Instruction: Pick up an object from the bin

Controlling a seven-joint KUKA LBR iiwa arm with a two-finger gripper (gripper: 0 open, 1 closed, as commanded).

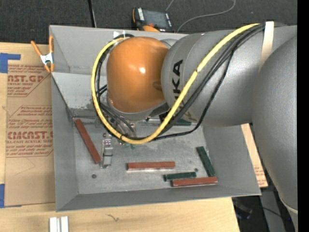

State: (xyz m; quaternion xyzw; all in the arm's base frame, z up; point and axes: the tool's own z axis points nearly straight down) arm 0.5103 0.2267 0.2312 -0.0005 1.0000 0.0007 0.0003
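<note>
Sticks lie loose and flat on the floor of the bin (145, 197), in no order, each on a broad face as thin bars would settle. The gripper (106, 154) hangs low over the floor's left part, under the wrist's orange cover (135, 74). The arm comes in from the right, looped by a yellow cable (193, 79). The gripper's tip stands just beside the lower end of the left stick (86, 138), a red-brown bar lying aslant near the left wall. Whether the two touch cannot be told. Whether the gripper is open or closed cannot be told either, and nothing is seen in its hold. Being so near, that bar is judged the likeliest pick, and the lift is not yet made.

The others lie well apart from the gripper. A red-brown middle stick (150, 166) lies lengthwise on the floor. A dark green stick (179, 176) lies close against a red-brown front stick (194, 181) near the front wall. A slanted green stick (205, 161) lies to the right.

The floor is bare grey metal, scuffed and speckled, flat and hard, so a thin bar gives little height to grip. The walls slope inward, and the left stick lies close to the foot of one. Room looks tight on that side and open toward the middle.
</note>
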